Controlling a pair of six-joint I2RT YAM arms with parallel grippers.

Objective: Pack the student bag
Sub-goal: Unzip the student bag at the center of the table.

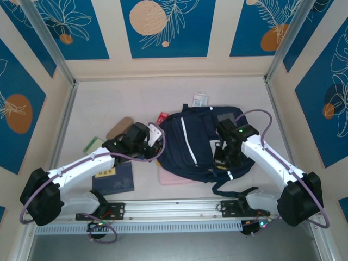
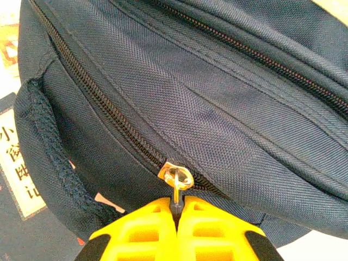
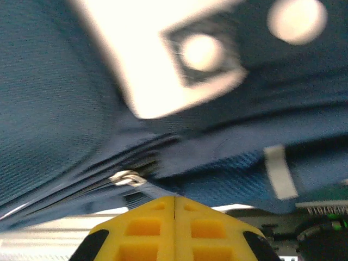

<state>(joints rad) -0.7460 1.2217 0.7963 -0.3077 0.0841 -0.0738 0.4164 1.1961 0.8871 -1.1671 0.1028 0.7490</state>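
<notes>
Left claw [image 2: 176, 211] clamps the student bag [image 2: 228, 109] zipper pull [image 2: 175, 191]; right claw [image 3: 174, 202] is closed; nearby label [image 2: 19, 174] starts "小".

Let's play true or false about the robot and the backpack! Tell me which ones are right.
1. The left gripper pinches the zipper pull of the backpack. True.
2. The backpack is red. False: it is dark navy with thin white stripes.
3. The right gripper has its fingers spread wide. False: they are pressed together.
4. A pink thing pokes out from under the backpack. True.
5. The navy booklet lies on top of the backpack. False: it lies on the table beside the backpack, by the left arm.
</notes>
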